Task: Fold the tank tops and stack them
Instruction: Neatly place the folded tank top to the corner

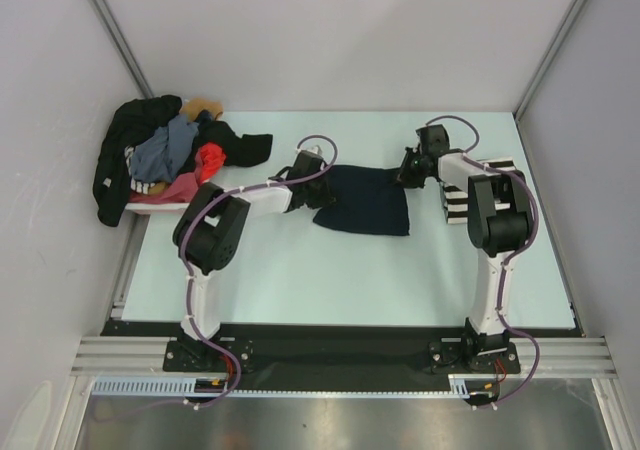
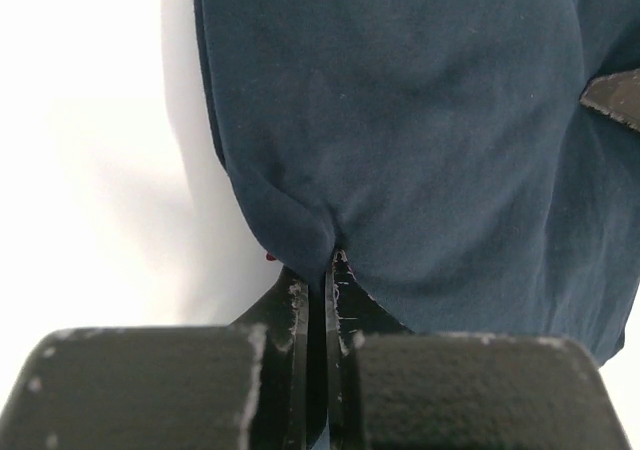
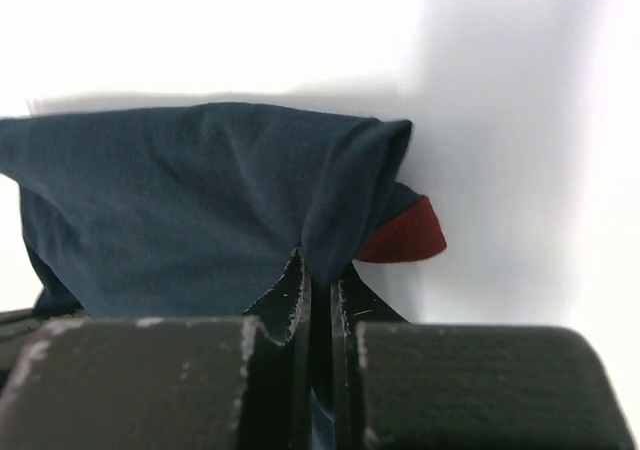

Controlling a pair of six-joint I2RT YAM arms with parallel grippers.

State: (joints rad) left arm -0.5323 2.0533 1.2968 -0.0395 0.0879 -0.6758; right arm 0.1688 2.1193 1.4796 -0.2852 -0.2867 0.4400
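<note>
The dark navy tank top [image 1: 364, 201] lies partly folded in the middle of the table, plain side up. My left gripper [image 1: 312, 178] is shut on its left edge; the left wrist view shows navy cloth [image 2: 400, 120] pinched between the jaws [image 2: 325, 260]. My right gripper [image 1: 408, 173] is shut on its upper right corner; the right wrist view shows a navy fold [image 3: 200, 200] with dark red trim [image 3: 405, 235] at the jaws [image 3: 320, 270]. The striped tank top [image 1: 456, 198] lies folded under the right arm, mostly hidden.
A pale pink basket [image 1: 165, 198] heaped with dark, blue, red and pink clothes [image 1: 170, 150] stands at the table's far left. White walls enclose the table on three sides.
</note>
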